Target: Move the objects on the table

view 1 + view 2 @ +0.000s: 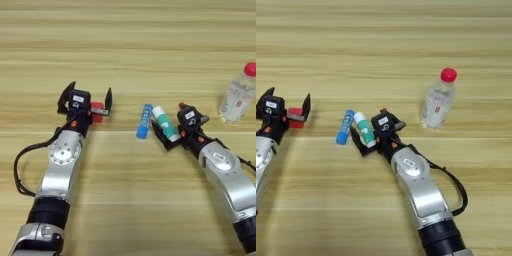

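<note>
Both eyes are looking down from head height onto the wooden counter [130,40], which is filling each picture edge to edge. They are facing forward over the robot's own arms, which are rising from the bottom edge. The left eye view is reaching further left, cutting the bottle [239,95] at its right edge; the right eye view is taking it in whole. The counter's middle is showing in both.

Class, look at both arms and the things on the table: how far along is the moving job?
Nothing looks finished. In hand: the left pincer stands open above the red cube; the right pincer stands open beside the white-and-green tube. Left: the blue tube lies beside it, and the bottle stands upright, untouched.
</note>
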